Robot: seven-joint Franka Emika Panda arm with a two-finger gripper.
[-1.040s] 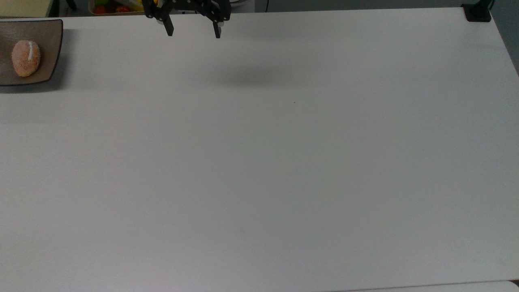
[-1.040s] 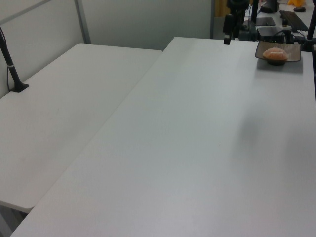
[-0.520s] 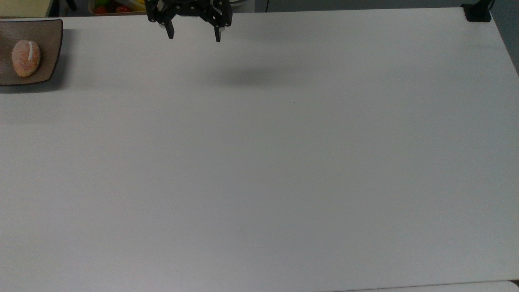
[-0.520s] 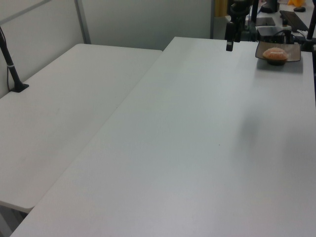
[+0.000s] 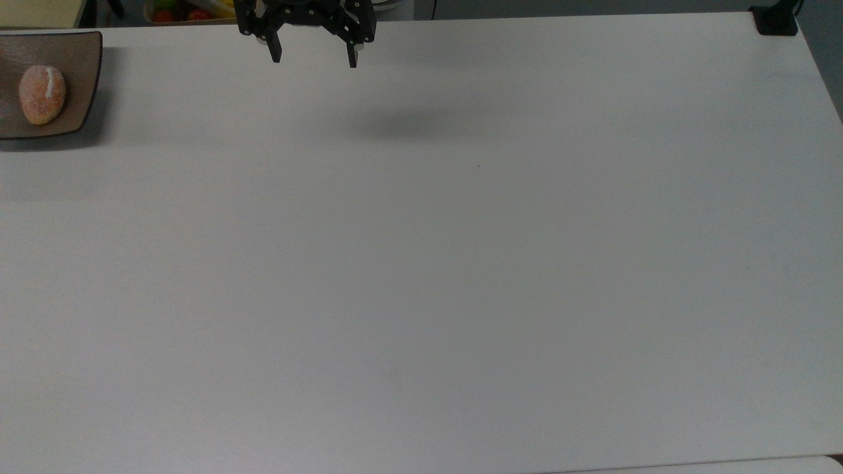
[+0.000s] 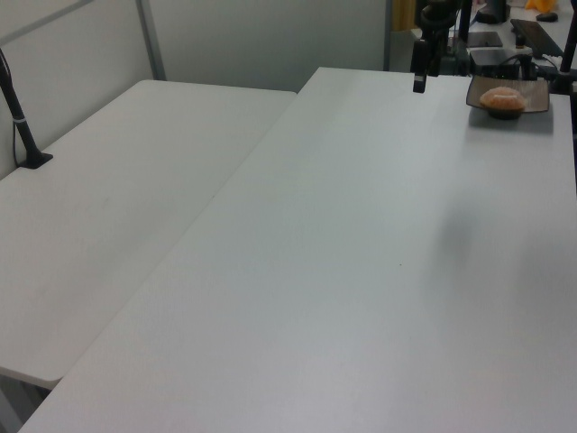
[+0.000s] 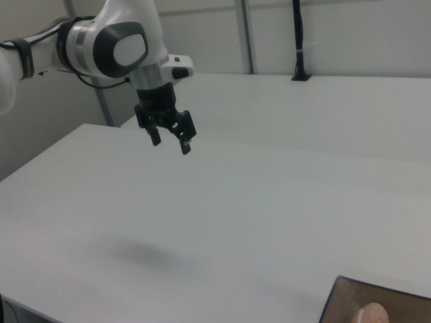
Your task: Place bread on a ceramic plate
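While the bread (image 5: 42,95) lies settled on the ceramic plate (image 5: 80,74) at the desk's (image 5: 461,276) corner on the top view's left, the gripper (image 5: 311,62) has drifted only slightly over the last second and now hangs above the far edge, well apart from the plate. Its jaws are spread wide and hold nothing. From here the placing looks finished, with the arm apparently just pulling clear.
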